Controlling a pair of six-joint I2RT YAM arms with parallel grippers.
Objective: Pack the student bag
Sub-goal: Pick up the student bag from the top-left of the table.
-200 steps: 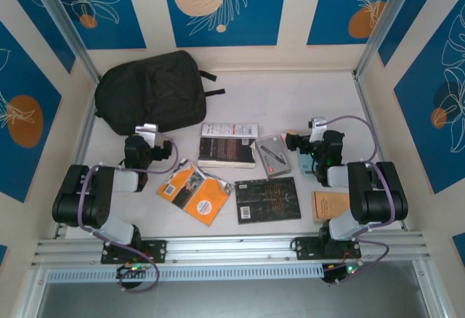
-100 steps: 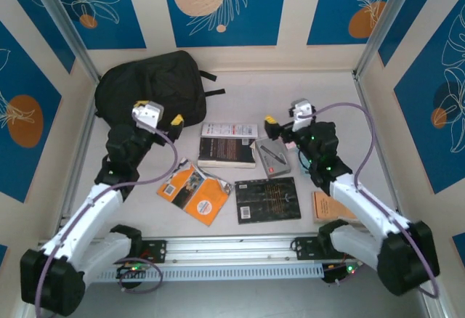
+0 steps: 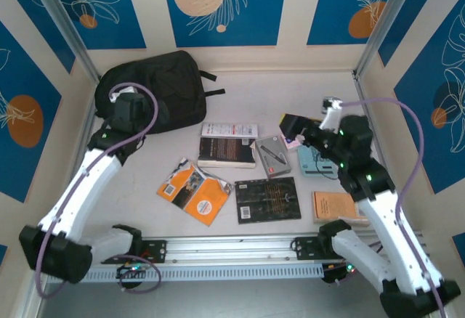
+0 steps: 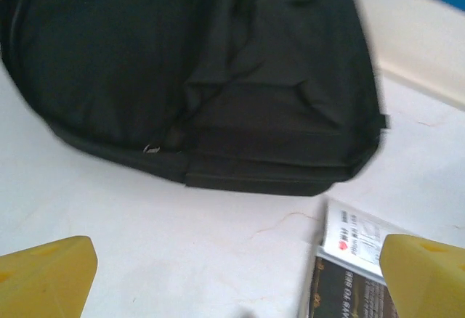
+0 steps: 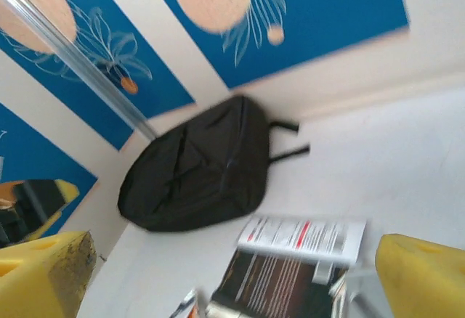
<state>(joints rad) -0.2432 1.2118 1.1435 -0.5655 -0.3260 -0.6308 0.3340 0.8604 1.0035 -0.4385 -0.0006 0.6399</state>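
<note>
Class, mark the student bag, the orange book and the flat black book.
student bag (image 3: 171, 78), top external view, front panel.
orange book (image 3: 195, 191), top external view, cover centre.
flat black book (image 3: 267, 200), top external view, cover centre.

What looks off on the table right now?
Nothing spilled or damaged. The orange book lies askew, turned diagonal, unlike the black book beside it. The student bag lies flat at the far left and looks closed.

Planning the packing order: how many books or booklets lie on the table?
7: white booklet, dark book just nearer, grey book right of it, orange book front-left, black book front-centre, tan book front-right, teal book partly covered at right; others may be hidden.
</note>
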